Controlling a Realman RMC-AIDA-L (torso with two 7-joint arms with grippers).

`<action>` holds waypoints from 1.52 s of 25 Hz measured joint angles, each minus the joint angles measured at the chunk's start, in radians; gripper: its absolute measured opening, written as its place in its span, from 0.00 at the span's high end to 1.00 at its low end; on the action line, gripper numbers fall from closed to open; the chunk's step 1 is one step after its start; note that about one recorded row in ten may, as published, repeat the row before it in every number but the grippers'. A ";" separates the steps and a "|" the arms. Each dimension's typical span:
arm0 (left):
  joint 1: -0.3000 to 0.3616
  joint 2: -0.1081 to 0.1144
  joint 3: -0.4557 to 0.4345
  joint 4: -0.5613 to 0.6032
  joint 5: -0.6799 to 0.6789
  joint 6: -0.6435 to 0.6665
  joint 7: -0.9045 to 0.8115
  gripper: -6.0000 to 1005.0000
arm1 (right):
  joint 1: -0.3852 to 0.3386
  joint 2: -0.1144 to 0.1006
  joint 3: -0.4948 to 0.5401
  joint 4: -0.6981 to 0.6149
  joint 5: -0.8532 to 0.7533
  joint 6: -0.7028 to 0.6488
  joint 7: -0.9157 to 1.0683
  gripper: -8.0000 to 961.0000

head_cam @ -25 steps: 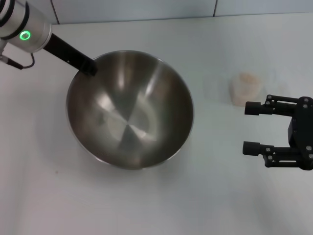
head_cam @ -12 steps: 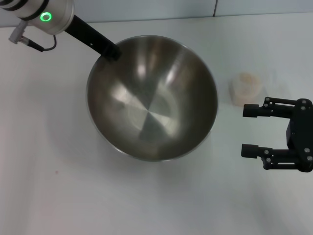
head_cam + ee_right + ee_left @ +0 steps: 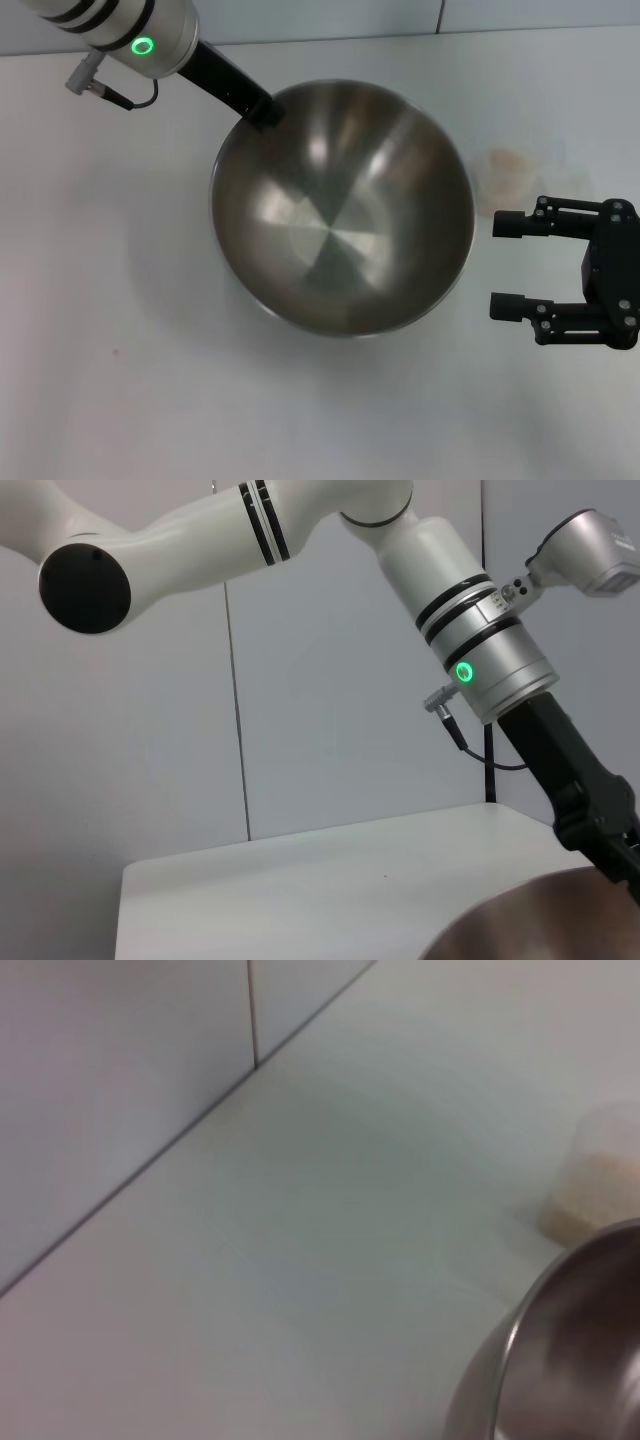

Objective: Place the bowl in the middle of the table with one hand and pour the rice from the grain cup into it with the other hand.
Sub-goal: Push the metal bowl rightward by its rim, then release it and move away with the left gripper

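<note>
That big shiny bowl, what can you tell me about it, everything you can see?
The bowl is a large, round, deep mixing bowl that looks like brushed stainless steel, with a small flat bottom and bright reflections up its walls. It is empty. The left gripper grips its far rim, near the middle of the white table. Whether it rests on the table or hangs just above cannot be told. The small grain cup stands just beyond its right edge, apart from it.
</note>
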 joint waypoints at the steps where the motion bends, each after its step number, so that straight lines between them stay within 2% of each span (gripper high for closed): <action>1: 0.000 0.000 0.001 -0.003 -0.006 -0.009 0.002 0.95 | 0.001 0.000 0.000 0.000 0.000 0.000 0.000 0.22; 10: 0.000 0.000 0.007 -0.091 -0.018 -0.097 0.029 0.96 | 0.001 0.000 0.000 0.000 0.000 0.000 0.000 0.22; 17: 0.001 0.000 0.013 -0.105 -0.020 -0.112 0.051 0.96 | 0.006 0.000 0.000 0.000 0.000 -0.001 0.000 0.22; 25: 0.008 0.000 0.076 -0.109 -0.017 -0.165 0.053 0.93 | 0.014 0.000 0.004 0.000 -0.008 -0.002 0.000 0.22; 28: 0.013 0.000 0.078 -0.108 -0.017 -0.188 0.052 0.84 | 0.015 0.000 0.006 0.000 -0.008 -0.001 0.000 0.22; 32: 0.053 0.002 0.079 -0.066 -0.019 -0.273 0.047 0.73 | 0.015 0.000 0.009 0.001 -0.010 -0.001 0.000 0.22; 34: 0.084 0.003 0.080 -0.031 -0.019 -0.332 0.046 0.49 | 0.015 0.000 0.009 0.001 -0.010 -0.001 0.000 0.22; 35: 0.115 0.003 0.080 -0.002 -0.019 -0.402 0.037 0.45 | 0.015 0.000 0.009 0.002 -0.010 -0.001 0.000 0.22; 36: 0.115 0.003 0.080 -0.002 -0.019 -0.402 0.037 0.41 | 0.015 0.000 0.009 0.002 -0.010 -0.001 0.000 0.22; 38: 0.173 0.006 0.075 0.038 -0.020 -0.514 0.007 0.34 | 0.015 0.000 0.009 0.002 -0.010 0.000 0.000 0.22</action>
